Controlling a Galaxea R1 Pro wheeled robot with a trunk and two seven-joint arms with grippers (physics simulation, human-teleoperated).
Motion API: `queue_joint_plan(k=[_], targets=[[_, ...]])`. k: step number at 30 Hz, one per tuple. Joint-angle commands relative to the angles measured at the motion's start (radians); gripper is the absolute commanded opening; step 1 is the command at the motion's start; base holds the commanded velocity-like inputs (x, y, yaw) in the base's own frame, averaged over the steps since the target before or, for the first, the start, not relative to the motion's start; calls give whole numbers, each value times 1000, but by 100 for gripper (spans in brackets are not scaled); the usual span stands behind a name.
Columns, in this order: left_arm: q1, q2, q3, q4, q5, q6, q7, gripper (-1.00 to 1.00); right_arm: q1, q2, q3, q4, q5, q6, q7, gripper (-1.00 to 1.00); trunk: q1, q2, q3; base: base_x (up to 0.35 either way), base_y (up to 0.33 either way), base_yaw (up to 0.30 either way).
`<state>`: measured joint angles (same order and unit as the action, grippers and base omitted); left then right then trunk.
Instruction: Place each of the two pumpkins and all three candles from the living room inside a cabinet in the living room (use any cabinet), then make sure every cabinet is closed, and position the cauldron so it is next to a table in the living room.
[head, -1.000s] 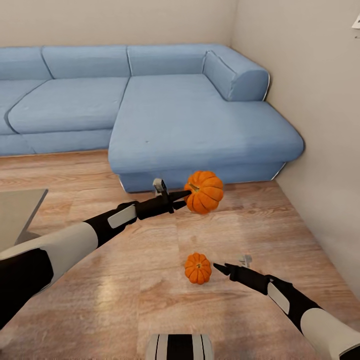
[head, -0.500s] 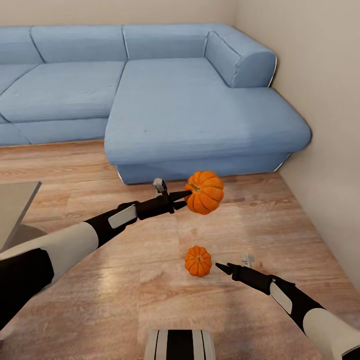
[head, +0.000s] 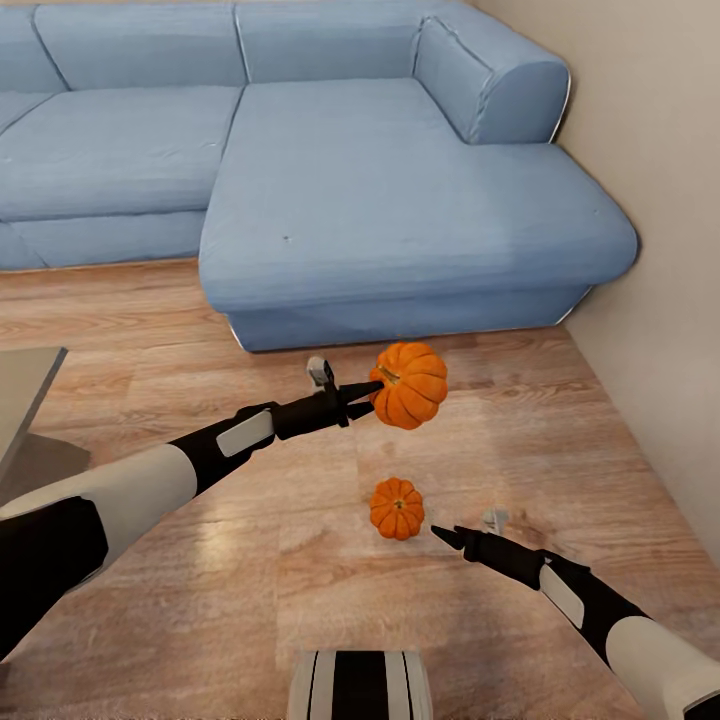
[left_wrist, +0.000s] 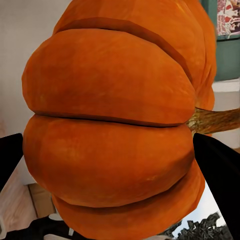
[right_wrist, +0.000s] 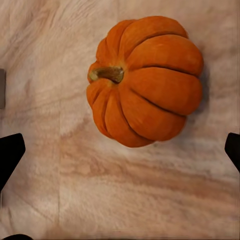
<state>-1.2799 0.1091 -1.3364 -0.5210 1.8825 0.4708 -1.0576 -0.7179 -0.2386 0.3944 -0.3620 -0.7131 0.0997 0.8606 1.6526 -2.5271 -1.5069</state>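
view tilted down, floor pumpkin (head: 397, 508) nearer right gripper (head: 442, 535)

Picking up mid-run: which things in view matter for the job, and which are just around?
Job:
held pumpkin, in left gripper
floor pumpkin, ahead of open right gripper
table corner

Just around:
blue sofa
wood floor

The floor (head: 250, 560) looks like pale, slightly glossy wood; the sofa (head: 400, 200) matt blue cloth; both pumpkins (head: 408, 384) (head: 397, 508) smooth, ribbed.
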Motion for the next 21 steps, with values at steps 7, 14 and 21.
queue_joint_plan(k=[7,14,21], targets=[[0,0,1,-1,0,1,1,-100,0,0,0,0,0,1,0,100,3,-2,-27,0,0,0],[0,0,2,-1,0,0,1,-100,0,0,0,0,0,1,0,100,6,-3,-54,0,0,0],[-1,0,2,-1,0,0,1,-100,0,1,0,0,0,1,0,100,9,-5,-81,0,0,0]])
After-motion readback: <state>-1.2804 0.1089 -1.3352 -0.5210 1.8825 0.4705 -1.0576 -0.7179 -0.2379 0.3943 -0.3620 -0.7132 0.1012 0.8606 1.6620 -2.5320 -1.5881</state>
